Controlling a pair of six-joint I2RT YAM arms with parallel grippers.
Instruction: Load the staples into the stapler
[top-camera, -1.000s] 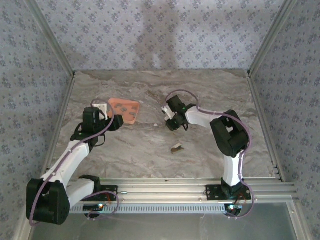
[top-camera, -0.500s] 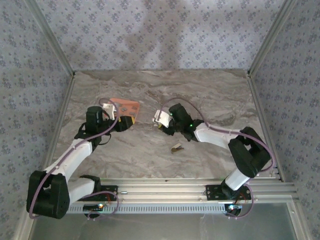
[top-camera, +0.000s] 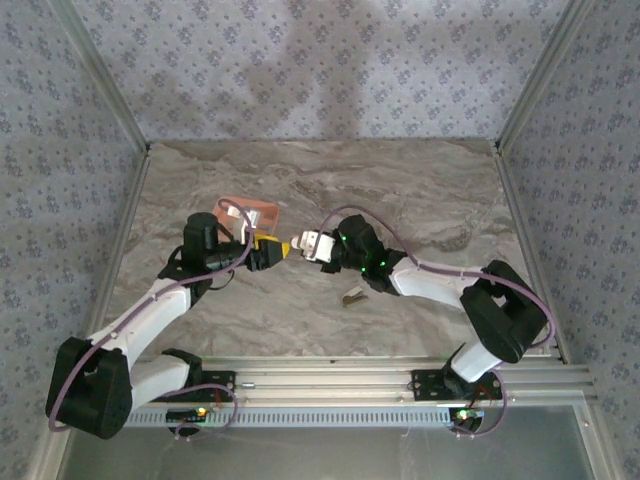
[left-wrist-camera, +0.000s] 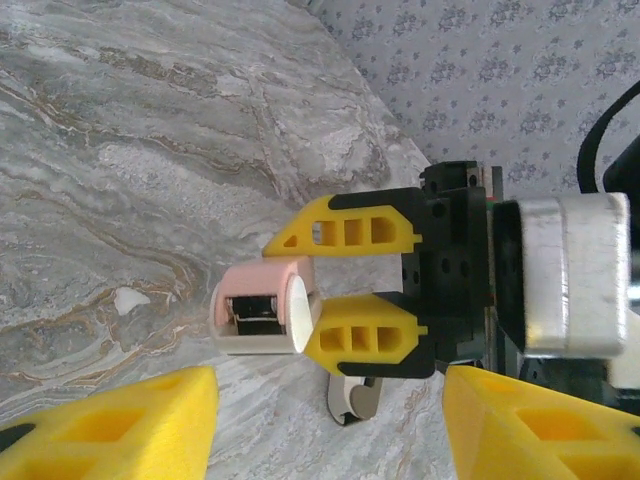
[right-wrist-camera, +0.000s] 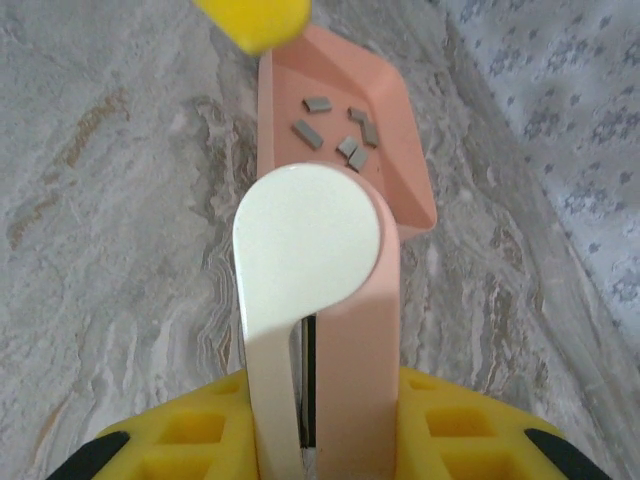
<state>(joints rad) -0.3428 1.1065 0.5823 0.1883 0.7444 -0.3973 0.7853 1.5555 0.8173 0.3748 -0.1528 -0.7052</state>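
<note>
I am watching two arms meet near the middle of a grey marbled counter (top-camera: 420, 200), their pincers tip to tip and close together.

The right pincer (left-wrist-camera: 290, 295) is clamped on the stapler (right-wrist-camera: 310, 300), one yellow finger on each side. The stapler is pale pink on one side and white on the other, with a rounded free end sticking out past the fingertips. From the left wrist camera I see that end face on: pink above, white below, and a dark metallic channel between them. It points toward the left pincer (left-wrist-camera: 330, 405).

The left pincer's two yellow fingers stand wide apart with nothing between them. They sit just in front of the stapler's free end and do not touch it.

Beyond the stapler's end, in the right wrist view, a salmon-orange square tray (right-wrist-camera: 410, 190) rests on the counter. The staples (right-wrist-camera: 335, 125) lie loose inside it, several tiny dark grey bars scattered about the middle. From above, the tray sits just behind the left arm's wrist, partly hidden by it.

A small tan object (top-camera: 352, 296) lies on the counter in front of the right arm, apart from both pincers. I cannot tell what it is.
</note>
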